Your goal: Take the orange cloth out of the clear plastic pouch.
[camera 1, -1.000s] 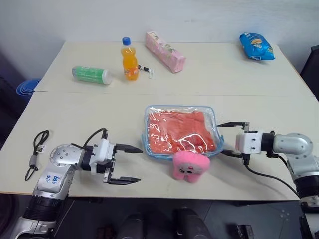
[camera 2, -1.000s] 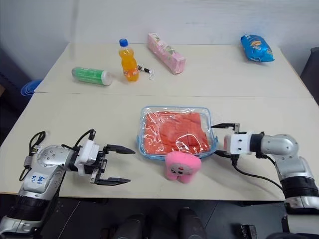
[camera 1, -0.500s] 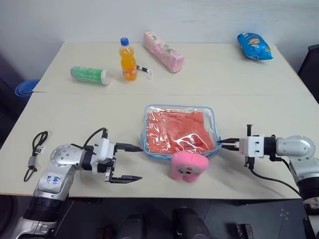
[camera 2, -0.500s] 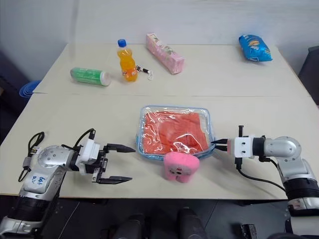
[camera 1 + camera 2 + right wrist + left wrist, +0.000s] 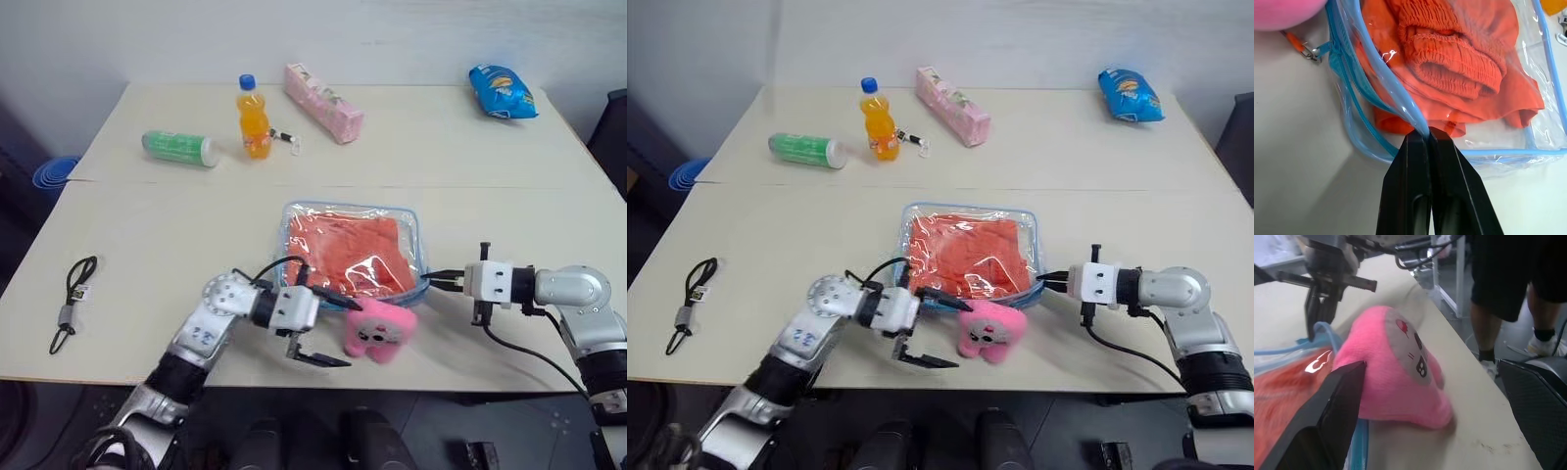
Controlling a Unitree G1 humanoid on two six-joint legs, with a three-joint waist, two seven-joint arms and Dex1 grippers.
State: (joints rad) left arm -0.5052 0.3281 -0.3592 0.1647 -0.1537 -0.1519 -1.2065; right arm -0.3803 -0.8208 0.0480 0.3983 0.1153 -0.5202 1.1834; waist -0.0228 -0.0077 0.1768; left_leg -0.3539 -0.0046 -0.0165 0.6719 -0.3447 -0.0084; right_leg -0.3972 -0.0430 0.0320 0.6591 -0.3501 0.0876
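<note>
Two grippers [image 5: 437, 280] [image 5: 326, 328] flank clear plastic pouch [image 5: 349, 258], right pinching it

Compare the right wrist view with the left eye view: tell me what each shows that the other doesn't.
Right wrist alone: the cloth's ribbed folds, a small clip on the zipper.
Left eye alone: the open left gripper by the pink toy, plus bottle, green tube, chip bag, and cord.
Both: pouch, cloth, toy, the right gripper shut on the pouch edge.

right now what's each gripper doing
left gripper: open, holding nothing, beside the pink plush toy
right gripper: shut on the clear plastic pouch edge
</note>
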